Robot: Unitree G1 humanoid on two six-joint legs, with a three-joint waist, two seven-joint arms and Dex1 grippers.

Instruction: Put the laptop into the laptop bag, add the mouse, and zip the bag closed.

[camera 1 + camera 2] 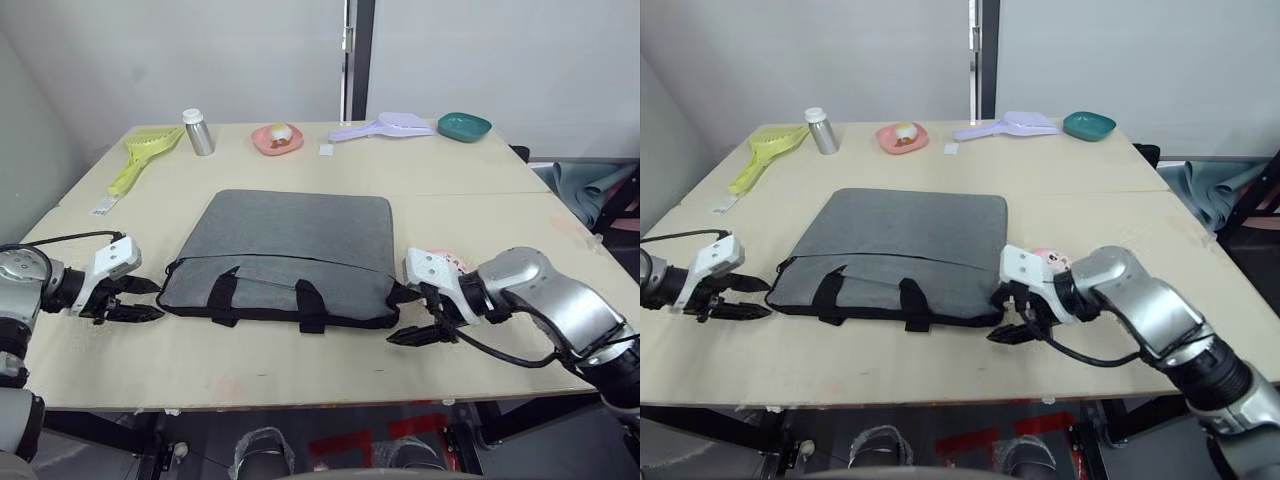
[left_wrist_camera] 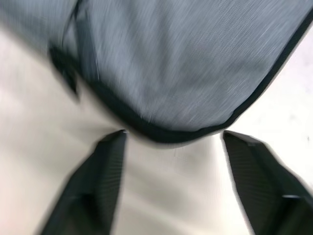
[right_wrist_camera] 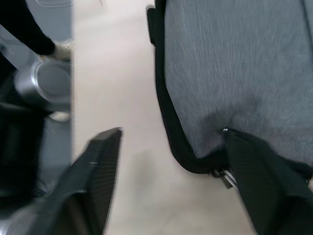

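Laptop bag (image 1: pixel 290 250) judged soft, floppy, best pinched at the stiffer black trim of its 2 near corners. Left gripper (image 1: pixel 135 299) spread wide, empty, just off the left corner. Right gripper (image 1: pixel 420 318) likewise spread at the right corner, by the zip pull (image 3: pixel 226 178).

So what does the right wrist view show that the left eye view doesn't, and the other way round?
Right wrist view alone: a small metal zip pull at the corner of the laptop bag, beside one finger of the right gripper.

Left eye view alone: the bag's two black handles, the left gripper open at the bag's other corner, plus the bottle, yellow scoop and teal dish at the table's far edge.

Both: the grey bag lying flat on the table, right gripper open at its corner.
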